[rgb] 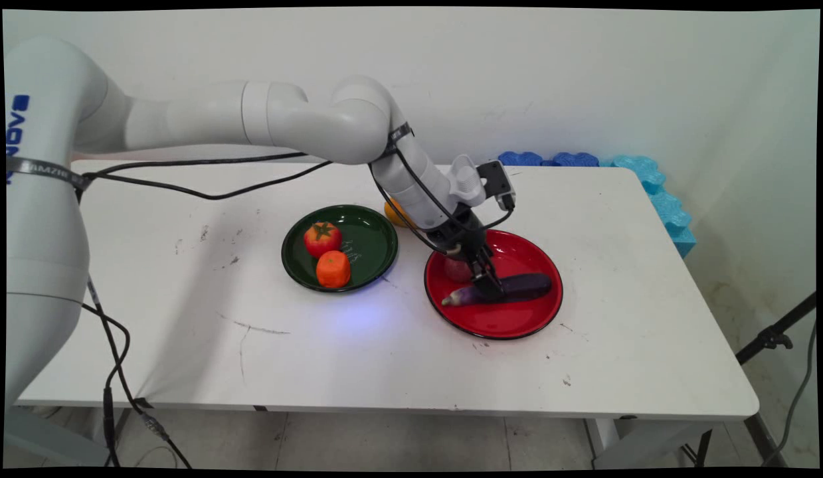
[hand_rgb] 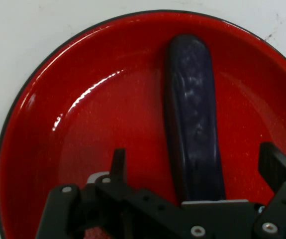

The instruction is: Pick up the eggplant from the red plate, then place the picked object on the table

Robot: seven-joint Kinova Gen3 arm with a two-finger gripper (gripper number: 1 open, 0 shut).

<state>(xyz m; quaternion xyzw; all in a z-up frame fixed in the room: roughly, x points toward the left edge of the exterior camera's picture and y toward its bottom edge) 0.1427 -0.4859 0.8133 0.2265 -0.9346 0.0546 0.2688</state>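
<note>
Purple eggplant (rgb: pixel 511 289) (hand_rgb: pixel 192 114) lying flat across the middle of the red plate (rgb: pixel 504 332), stem end toward its left rim. Black gripper (rgb: pixel 489 289) (hand_rgb: pixel 196 162) down over it, fingers (hand_rgb: pixel 119 162) spread apart, one on each side of the eggplant, gripping nothing; contact with the skin impossible to tell. Looks roughly centred between the fingers and square across them, a sound pose for a slim, glossy, rounded body prone to rolling or slipping. Reddish round piece (rgb: pixel 456 269) also on the red plate, near its left rim. Left of the red plate, green plate (rgb: pixel 378 242) with tomato (rgb: pixel 322 239) and orange fruit (rgb: pixel 333 269). No brand or label readable on plates or food.
</note>
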